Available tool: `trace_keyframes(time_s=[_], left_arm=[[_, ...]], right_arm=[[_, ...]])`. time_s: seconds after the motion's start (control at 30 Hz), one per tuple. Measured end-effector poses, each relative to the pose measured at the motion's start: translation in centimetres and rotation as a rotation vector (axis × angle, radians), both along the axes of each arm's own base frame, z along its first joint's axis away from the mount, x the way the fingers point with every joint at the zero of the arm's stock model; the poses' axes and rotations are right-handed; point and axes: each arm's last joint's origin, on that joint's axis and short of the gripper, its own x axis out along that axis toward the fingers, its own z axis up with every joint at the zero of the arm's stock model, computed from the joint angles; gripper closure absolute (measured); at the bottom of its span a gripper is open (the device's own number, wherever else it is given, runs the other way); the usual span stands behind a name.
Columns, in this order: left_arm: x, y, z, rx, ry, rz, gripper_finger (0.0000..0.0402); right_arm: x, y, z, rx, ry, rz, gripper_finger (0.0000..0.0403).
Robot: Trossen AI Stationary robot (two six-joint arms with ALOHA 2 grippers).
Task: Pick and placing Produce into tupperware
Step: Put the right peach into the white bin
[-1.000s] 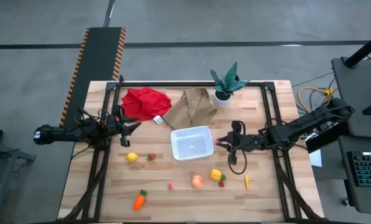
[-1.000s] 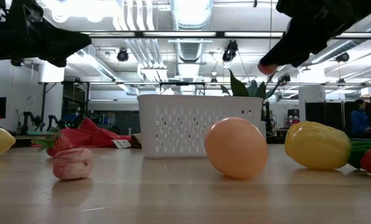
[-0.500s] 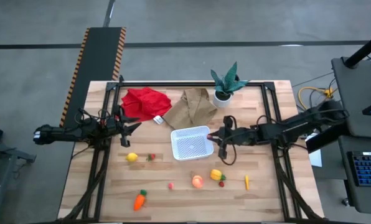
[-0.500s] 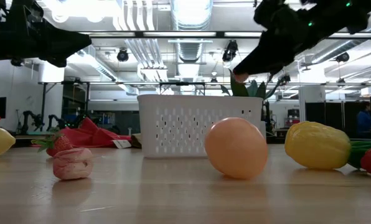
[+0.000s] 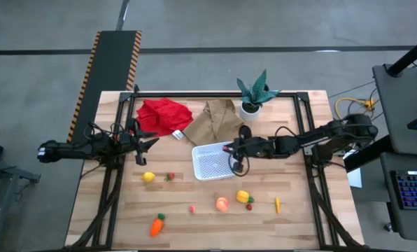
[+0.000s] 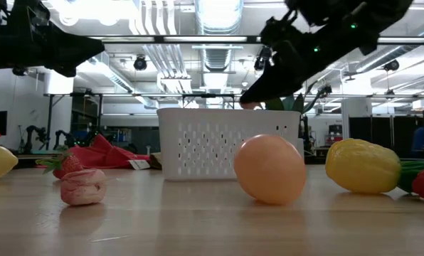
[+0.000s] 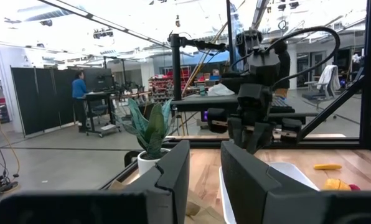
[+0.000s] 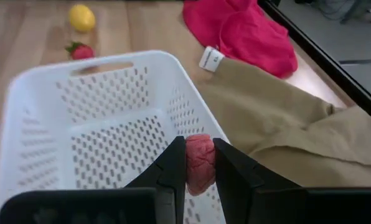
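Your right pincer (image 8: 200, 163) is clamped on a small pink berry (image 8: 200, 164), and over the last second it has travelled left from beside the white perforated tupperware (image 5: 215, 160) to hang above its right rim, so the berry now sits over the container's inside wall rather than over bare wood. That puts you, by my reading, at the release point: a little more reach toward the middle and you could let go without the berry bouncing off the rim. The container looks empty, so this would be the first piece in. Your left pincer (image 5: 147, 142) has not moved; it waits at the left edge of the desk (image 5: 292, 224) with its fingers apart and nothing between them. Left of the container lie the lemon (image 5: 147, 177) and a strawberry (image 5: 170, 177); nearer you are the carrot (image 5: 157, 225), another pink berry (image 5: 192, 208), the peach-coloured fruit (image 5: 222, 204), the yellow pepper (image 5: 243, 197) with a red piece touching it, and a small orange piece (image 5: 277, 204) to the right. At the far side a red cloth (image 5: 164, 115), a tan cloth (image 5: 219, 120) and a potted plant (image 5: 254, 94) sit clear of your work. Beyond the desk is a workshop with ceiling ducts and lights, and a person (image 7: 79, 99) stands at a cart far off.
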Motion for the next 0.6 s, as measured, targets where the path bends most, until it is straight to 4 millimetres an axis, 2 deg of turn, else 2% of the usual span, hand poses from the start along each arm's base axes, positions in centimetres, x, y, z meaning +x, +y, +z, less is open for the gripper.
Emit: trace_keyframes(time_s=[0.3, 0.6], left_arm=[[0.1, 0.0, -0.1, 0.0, 0.008, 0.0, 0.0322], [0.2, 0.0, -0.2, 0.001, 0.029, 0.0, 0.0322]], right_arm=[[2.6, -0.9, 0.1, -0.033, 0.221, -0.018, 0.0342], [3.3, -1.0, 1.2, -0.053, 0.365, -0.022, 0.0342]])
